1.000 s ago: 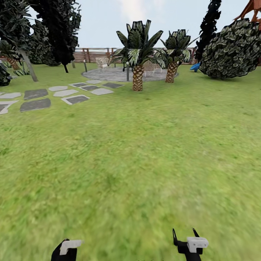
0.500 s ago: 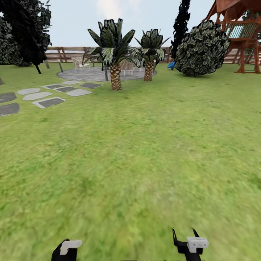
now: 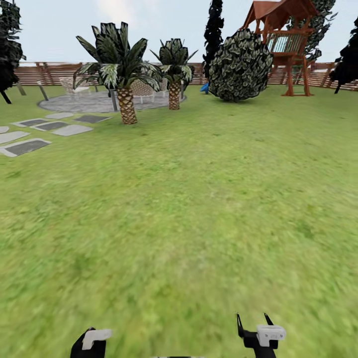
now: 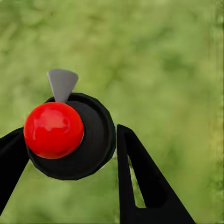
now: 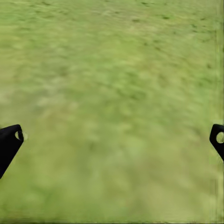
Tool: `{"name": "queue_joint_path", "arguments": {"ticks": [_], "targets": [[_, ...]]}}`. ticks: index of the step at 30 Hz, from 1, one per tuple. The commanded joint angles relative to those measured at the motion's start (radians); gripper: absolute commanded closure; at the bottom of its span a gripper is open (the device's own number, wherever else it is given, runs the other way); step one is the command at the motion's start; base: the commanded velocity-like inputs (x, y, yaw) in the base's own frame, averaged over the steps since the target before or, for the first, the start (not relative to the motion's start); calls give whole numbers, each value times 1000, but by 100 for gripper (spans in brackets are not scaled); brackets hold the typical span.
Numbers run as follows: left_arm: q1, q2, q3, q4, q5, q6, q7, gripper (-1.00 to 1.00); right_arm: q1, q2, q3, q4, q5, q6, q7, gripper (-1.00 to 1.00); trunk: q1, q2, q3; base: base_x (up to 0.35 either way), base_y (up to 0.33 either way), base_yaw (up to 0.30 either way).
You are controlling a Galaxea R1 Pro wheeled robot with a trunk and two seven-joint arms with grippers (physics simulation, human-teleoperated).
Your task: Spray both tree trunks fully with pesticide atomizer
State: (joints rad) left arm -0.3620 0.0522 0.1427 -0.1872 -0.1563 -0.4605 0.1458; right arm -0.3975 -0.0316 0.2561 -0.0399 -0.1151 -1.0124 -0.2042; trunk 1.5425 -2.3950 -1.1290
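Observation:
In the left wrist view my left gripper is shut on the pesticide atomizer. The atomizer is a dark round bottle seen from above, with a red ball on top and a grey nozzle. In the head view the left gripper sits low at the bottom edge. My right gripper stands open beside it, and its fingertips hang wide apart over bare grass floor. The trees and their trunks are in view.
Two short palms stand ahead on the left by a grey paved circle. Grey stepping stones lie at the left. A round dark bush and a wooden playset stand far right before the slat fence.
The whole view has swung to the right: palms and stepping stones slid left and the wooden playset came into view. Both grippers hold the same pose.

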Motion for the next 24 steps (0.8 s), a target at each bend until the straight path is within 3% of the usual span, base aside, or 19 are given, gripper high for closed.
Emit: {"name": "queue_joint_path", "arguments": {"ticks": [1,24], "targets": [[0,0,0,0,0,0,0,100,0,0,0,0,0,0,0,-100,0,0,0,0,-272,-300],[0,0,0,0,0,0,0,100,0,1,0,0,0,0,0,-100,0,0,-9,0,-274,-300]]}}
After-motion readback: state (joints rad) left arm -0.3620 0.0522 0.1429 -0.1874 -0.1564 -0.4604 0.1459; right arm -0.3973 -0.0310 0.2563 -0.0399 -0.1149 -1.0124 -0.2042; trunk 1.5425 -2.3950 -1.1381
